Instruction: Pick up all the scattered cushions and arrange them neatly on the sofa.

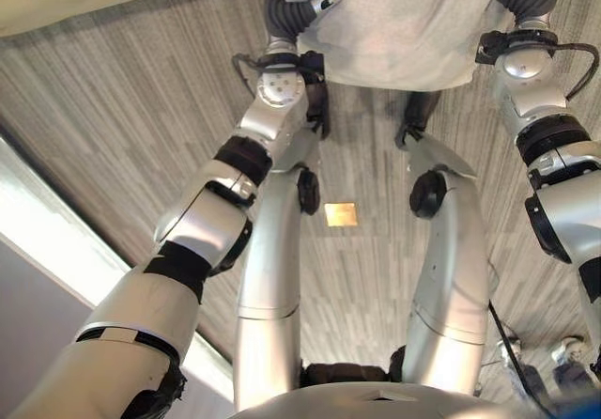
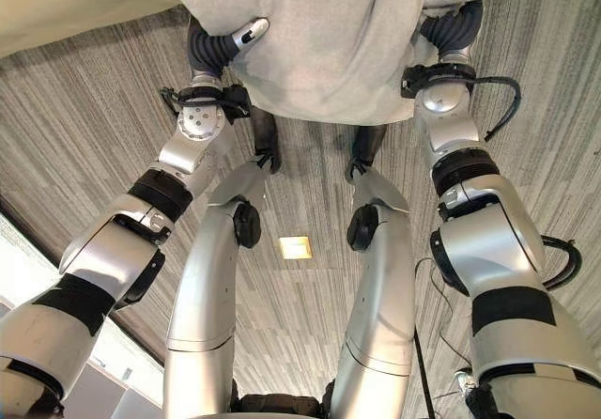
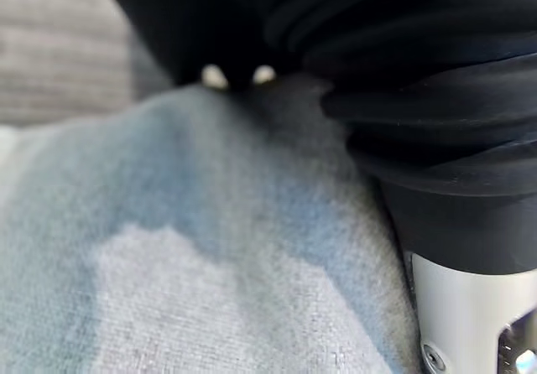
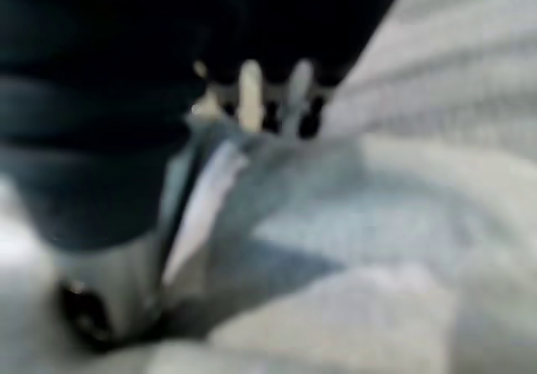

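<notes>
Right eye view: a pale grey cushion (image 2: pixel 329 34) is carried between the robot's two hands above a grey striped carpet (image 2: pixel 84 128), with the cream edge of what looks like the sofa (image 2: pixel 66 1) at the upper left. The left hand (image 2: pixel 246 32) presses against the cushion's left side, one silver, dark-tipped digit lying on the fabric; whether the other fingers are curled cannot be told, since they are hidden behind the cushion. The right hand (image 2: pixel 449 26) is buried at the cushion's right edge, its grasp likewise impossible to read. A small bright square patch (image 2: pixel 295 247) shows on the carpet below. The cushion looks soft and plump, with a finely woven, slightly fuzzy cover that dents where the hands bear on it. Carrying it well probably calls for even pressure from both sides, keeping it level until it is over the seat.
</notes>
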Controlling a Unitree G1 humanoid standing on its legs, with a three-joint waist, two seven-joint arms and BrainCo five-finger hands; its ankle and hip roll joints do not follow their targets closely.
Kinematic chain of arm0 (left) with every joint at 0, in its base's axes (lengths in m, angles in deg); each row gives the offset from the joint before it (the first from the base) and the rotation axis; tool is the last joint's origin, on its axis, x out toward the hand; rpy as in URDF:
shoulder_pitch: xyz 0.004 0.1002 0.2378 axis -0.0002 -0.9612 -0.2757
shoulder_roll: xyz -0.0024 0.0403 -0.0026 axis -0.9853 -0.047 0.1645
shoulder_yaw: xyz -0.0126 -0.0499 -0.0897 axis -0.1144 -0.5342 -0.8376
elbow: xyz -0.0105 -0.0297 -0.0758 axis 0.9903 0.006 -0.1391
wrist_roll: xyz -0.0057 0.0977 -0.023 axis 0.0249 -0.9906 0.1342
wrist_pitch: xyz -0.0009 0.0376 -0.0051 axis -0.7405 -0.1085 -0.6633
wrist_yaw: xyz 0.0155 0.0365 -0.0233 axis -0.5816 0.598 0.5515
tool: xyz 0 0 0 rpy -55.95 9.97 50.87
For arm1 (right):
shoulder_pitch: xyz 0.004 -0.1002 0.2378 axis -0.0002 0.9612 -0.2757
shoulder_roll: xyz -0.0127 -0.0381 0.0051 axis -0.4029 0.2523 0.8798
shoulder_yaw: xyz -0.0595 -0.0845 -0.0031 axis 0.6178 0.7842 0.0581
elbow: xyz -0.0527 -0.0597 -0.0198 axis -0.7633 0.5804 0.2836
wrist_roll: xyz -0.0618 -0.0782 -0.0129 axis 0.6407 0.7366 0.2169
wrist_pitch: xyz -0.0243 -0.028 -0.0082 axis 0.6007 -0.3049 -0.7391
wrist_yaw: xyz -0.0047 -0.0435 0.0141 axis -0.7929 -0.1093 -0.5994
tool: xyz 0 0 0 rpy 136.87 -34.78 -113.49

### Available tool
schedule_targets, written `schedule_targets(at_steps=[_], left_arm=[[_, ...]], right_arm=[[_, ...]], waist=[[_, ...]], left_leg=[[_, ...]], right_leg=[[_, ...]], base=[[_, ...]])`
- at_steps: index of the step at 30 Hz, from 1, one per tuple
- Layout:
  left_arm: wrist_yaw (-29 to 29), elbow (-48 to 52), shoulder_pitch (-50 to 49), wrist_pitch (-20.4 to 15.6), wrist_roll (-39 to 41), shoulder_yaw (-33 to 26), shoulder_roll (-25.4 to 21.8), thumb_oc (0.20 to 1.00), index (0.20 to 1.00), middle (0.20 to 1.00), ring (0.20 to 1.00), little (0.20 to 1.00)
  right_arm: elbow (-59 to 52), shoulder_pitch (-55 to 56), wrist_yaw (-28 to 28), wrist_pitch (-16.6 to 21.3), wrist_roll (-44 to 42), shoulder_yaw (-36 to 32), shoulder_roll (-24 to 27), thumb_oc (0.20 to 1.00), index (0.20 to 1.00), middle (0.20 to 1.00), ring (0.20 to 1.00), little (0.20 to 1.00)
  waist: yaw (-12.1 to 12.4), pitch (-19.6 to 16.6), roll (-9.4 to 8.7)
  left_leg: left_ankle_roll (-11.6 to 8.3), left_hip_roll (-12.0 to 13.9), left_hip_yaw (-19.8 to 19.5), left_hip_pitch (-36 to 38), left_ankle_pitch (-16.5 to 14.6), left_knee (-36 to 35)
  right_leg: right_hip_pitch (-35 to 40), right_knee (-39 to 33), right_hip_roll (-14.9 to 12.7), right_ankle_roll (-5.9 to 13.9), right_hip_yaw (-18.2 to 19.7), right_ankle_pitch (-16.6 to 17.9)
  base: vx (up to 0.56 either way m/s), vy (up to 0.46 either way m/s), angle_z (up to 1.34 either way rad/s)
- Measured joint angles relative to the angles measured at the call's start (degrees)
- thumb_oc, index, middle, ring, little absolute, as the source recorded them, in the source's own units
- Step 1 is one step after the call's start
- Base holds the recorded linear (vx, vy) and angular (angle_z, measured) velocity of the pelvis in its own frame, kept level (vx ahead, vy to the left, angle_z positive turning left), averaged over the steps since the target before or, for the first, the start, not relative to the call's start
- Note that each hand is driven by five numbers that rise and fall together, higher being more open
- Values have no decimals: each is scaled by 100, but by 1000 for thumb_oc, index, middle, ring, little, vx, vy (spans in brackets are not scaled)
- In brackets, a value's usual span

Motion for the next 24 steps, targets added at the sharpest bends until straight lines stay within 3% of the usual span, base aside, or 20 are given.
schedule_targets(at_steps=[1, 2, 5, 7, 8, 9, 10, 11, 12, 13, 15, 16, 17, 18, 19, 22, 24], left_arm=[[-3, 178, -72, -2, 205, -77, 15, 551, 551, 551, 551, 551], [-3, 178, -78, -4, 210, -103, 14, 200, 200, 200, 200, 200], [-9, 625, -623, 20, 220, -332, -252, 200, 200, 200, 200, 200], [-15, 1297, -1578, 26, 209, -621, -470, 200, 200, 200, 200, 200], [-17, 1664, -2145, -1, 197, -698, -479, 200, 200, 200, 200, 200], [-54, 2305, -2844, -4, 179, -830, -619, 200, 200, 200, 200, 200], [-147, 2609, -3496, 5, 107, -877, -669, 200, 200, 200, 200, 200], [-268, 2984, -4134, -50, 59, -902, -772, 200, 200, 200, 200, 200], [-412, 3575, -4679, -49, -139, -1044, -926, 200, 200, 200, 200, 200], [-551, 3968, -5272, -333, -367, -1278, -576, 200, 200, 200, 200, 200], [-574, 3974, -5243, -317, -375, -1304, -637, 200, 200, 200, 200, 200], [-705, 4188, -5481, -205, -393, -1289, -637, 200, 200, 200, 200, 200], [-748, 4160, -5826, -166, -501, -1266, -524, 200, 200, 200, 200, 200], [-748, 4085, -6309, -170, -577, -1123, -478, 200, 200, 200, 200, 200], [-754, 4084, -6423, -179, -635, -1079, -548, 200, 200, 200, 200, 200], [-908, 4083, -6186, -172, -848, -930, -916, 200, 200, 200, 200, 200], [-951, 4058, -6168, -156, -1004, -929, -973, 200, 200, 200, 200, 200]], right_arm=[[-322, 94, 188, 0, -366, -33, 3, 200, 200, 200, 200, 200], [-418, 153, 222, 1, -509, -55, 2, 200, 200, 200, 200, 200], [-1381, 709, 294, -55, -756, -98, 31, 200, 200, 200, 200, 200], [-2424, 1644, 512, -80, -644, -72, 83, 200, 200, 200, 200, 200], [-2871, 2238, 578, -69, -516, -126, 72, 200, 200, 200, 200, 200], [-3675, 3029, 729, -43, -306, -635, 61, 200, 200, 200, 200, 200], [-4160, 3697, 753, -43, -95, -648, 23, 200, 200, 200, 200, 200], [-4593, 4365, 838, 40, 87, -667, 35, 200, 200, 200, 200, 200], [-5336, 5081, 901, 52, 377, -1050, -23, 200, 200, 200, 200, 200], [-5773, 5701, 921, 425, 699, -1238, -538, 200, 200, 200, 200, 200], [-5553, 5449, 904, 477, 898, -1365, -634, 200, 200, 200, 200, 200], [-5744, 5785, 859, 349, 1178, -1558, -747, 200, 200, 200, 200, 200], [-5811, 6134, 845, 242, 1347, -1548, -845, 200, 200, 200, 200, 200], [-5791, 6754, 854, 233, 1506, -1309, -850, 200, 200, 200, 200, 200], [-5785, 6957, 863, 250, 1588, -1287, -848, 200, 200, 200, 200, 200], [-5755, 6982, 927, 243, 1833, -1390, -858, 200, 200, 200, 200, 200], [-5654, 7009, 973, 162, 1833, -1411, -874, 200, 200, 200, 200, 200]], waist=[[-10, -4, 7], [-10, -4, 7], [-70, -3, 6], [-164, -68, -5], [-169, -521, -14], [-189, -593, -39], [-273, -570, -61], [-310, -985, -127], [-304, -993, -156], [-266, -1480, -228], [-237, -1518, -235], [-211, -970, -209], [-182, -545, -195], [-189, -1054, -199], [-173, -1379, -237], [-241, -1514, -203], [-249, -1524, -219]], left_leg=[[-23, 12, -37, -19, 16, 14], [-35, 14, -56, -20, 24, 15], [-79, 59, -135, 285, 121, -137], [-153, 27, -249, 1185, 378, -816], [-214, 25, -345, 1217, 378, -972], [-175, 13, -369, 1564, 425, -1087], [-172, 2, -386, 2242, 410, -1210], [-189, -1, -401, 2437, 295, -1242], [-168, -9, -384, 2884, 299, -1365], [-217, -55, -428, 3685, 218, -1843], [-193, -109, -358, 3769, 243, -1808], [-73, -128, -333, 4595, 350, -2010], [-87, -141, -374, 5589, 387, -2392], [-190, -157, -397, 6032, 305, -2711], [-256, -174, -381, 6061, 250, -2794], [-202, -243, -357, 6361, 253, -2929], [-132, -281, -47, 6802, 268, -3142]], right_leg=[[0, 5, 7, -5, -34, 2], [7, 9, 8, -16, -55, 6], [384, -171, 53, -102, -187, 74], [1306, -708, 75, -79, -377, 186], [1385, -883, 106, -7, -463, 162], [1759, -996, 111, -1, -512, 163], [2476, -1164, 114, -17, -545, 188], [2689, -1253, 120, 81, -547, 106], [3148, -1373, 122, 80, -575, 115], [3973, -1913, 156, 221, -625, 98], [4067, -1884, 42, 238, -695, 233], [4913, -2071, 14, 150, -797, 318], [5933, -2524, 67, 252, -856, 353], [6396, -2915, 110, 402, -922, 313], [6402, -2983, 94, 432, -903, 278], [6726, -3236, 73, 525, -887, 357], [7010, -3508, 73, 583, -704, 549]], base=[[0, 0, 0], [0, 0, 0], [-37, -12, -1], [-54, -30, 7], [-43, -8, 8], [-43, -16, 4], [-44, -3, -1], [-48, -10, -2], [7, -2, -8], [-4, 35, -13], [47, 66, -6], [106, 54, 10], [92, 71, 11], [86, 69, 1], [105, 101, -1], [127, 143, -14], [134, 170, -58]])
